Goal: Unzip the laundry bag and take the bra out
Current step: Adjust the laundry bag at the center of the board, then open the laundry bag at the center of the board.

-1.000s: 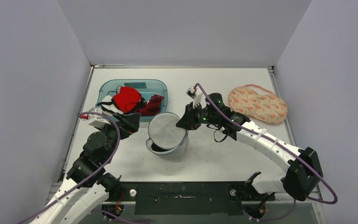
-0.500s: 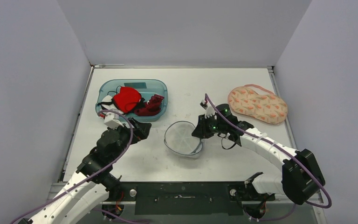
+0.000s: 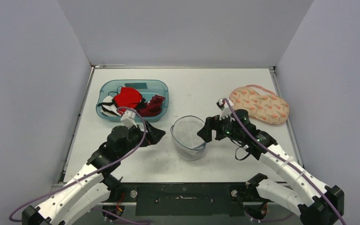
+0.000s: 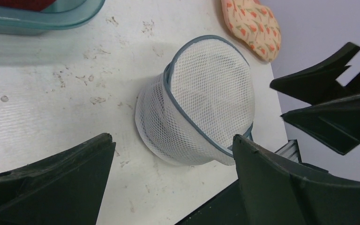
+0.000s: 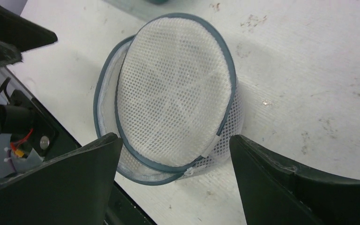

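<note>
Released laundry bag (image 3: 189, 137) lies beside right pincer (image 3: 206, 135).

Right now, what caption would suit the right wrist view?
Open right pincer hovers above the round white mesh laundry bag resting on the scuffed white table.

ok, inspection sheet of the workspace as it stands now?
Surface: white table, scuffed, nothing spilled.
Job's things: round white mesh laundry bag with grey trim, mid-table between the arms, zip state unclear; peach floral bra-shaped piece outside it, back right.
Clutter: teal plastic bin, back left, holding red, black and white garments.
Grippers: left gripper fingers open, empty, left of bag; right gripper fingers open, empty, at bag's right.
Cables: left arm's purple cable and right arm's purple cable looped, off the bag.
Surroundings: plain grey walls, three sides; black frame with fittings and wires along the front.
</note>
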